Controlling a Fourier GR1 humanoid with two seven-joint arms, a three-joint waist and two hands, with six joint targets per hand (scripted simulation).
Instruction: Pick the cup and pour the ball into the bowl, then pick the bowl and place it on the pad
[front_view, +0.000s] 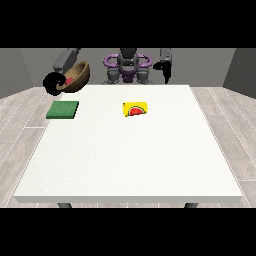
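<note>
Tilted brown bowl (79, 75) with red ball (70, 80) above green pad (63, 109); yellow cup (135, 109) toppled mid-table.

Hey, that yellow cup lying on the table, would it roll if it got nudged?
Probably: the yellow cup lies on its side on the flat table, so a sideways nudge might roll it. It looks rigid, unlikely to flex.

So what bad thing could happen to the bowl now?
The brown bowl is held up in the air, tilted, by the hand at the view's left, so the red ball inside might roll out. The bowl also hangs over the table's far left area, so a slip could send it down onto the table. And the green pad lies near the table's left edge, so a sloppy landing may miss it.
</note>
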